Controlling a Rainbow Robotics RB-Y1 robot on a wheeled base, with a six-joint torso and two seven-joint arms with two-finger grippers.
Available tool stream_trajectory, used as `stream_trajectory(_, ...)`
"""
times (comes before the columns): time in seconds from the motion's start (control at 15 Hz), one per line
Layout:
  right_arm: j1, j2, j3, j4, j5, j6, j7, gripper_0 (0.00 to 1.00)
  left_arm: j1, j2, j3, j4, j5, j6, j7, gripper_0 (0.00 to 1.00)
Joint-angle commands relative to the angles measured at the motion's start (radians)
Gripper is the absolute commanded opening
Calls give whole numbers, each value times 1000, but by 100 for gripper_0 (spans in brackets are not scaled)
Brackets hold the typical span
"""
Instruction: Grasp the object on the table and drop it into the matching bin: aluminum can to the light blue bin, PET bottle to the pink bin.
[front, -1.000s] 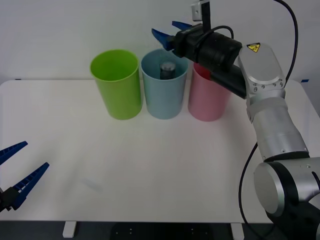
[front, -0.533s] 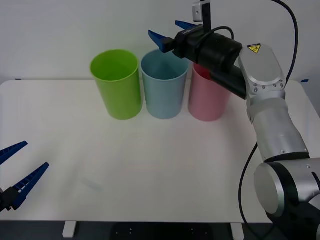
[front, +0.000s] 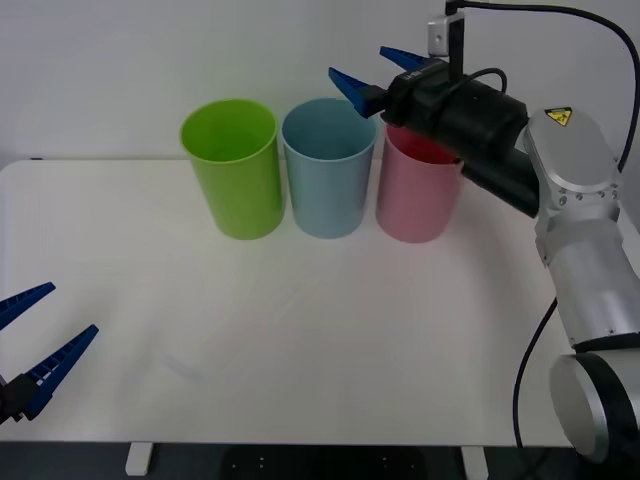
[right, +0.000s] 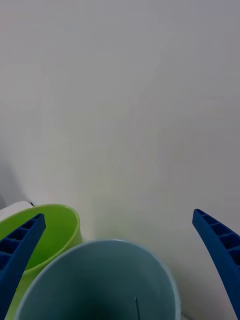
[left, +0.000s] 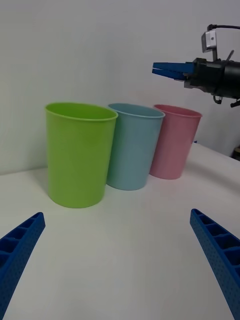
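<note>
Can: none can be seen on the white table (front: 300, 330), and it lies inside the light blue bin. Three bins stand in a row: lime green bin (front: 232, 165), light blue bin (front: 329, 165), pink bin (front: 415, 190). Raised above the light blue bin's rim, the right gripper (front: 375, 72) spreads its blue fingers, empty. Well above the table's near-left edge, the left gripper (front: 35, 340) is open too.

Bench (front: 300, 330): smooth matt white top. Lime green bin (front: 232, 170), light blue bin (front: 329, 170), pink bin (front: 415, 195): smooth plastic, slight sheen. Fingers (left: 220, 260): blue ribbed plastic.
</note>
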Motion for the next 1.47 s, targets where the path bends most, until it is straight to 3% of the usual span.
stream_trajectory(0.07, 114, -65, 20, -132, -59, 0, -1, 100, 0, 0, 0, 0, 0, 0, 0, 100)
stream_trajectory(0.4, 306, -149, 13, -316, -148, -14, 17, 100, 0, 0, 0, 0, 0, 0, 0, 100)
stream_trajectory(0.87, 637, -215, -56, -568, -268, -30, 80, 100, 0, 0, 0, 0, 0, 0, 0, 100)
stream_trajectory(1.47, 917, -241, -265, -586, -274, -267, 300, 100, 0, 0, 0, 0, 0, 0, 0, 100)
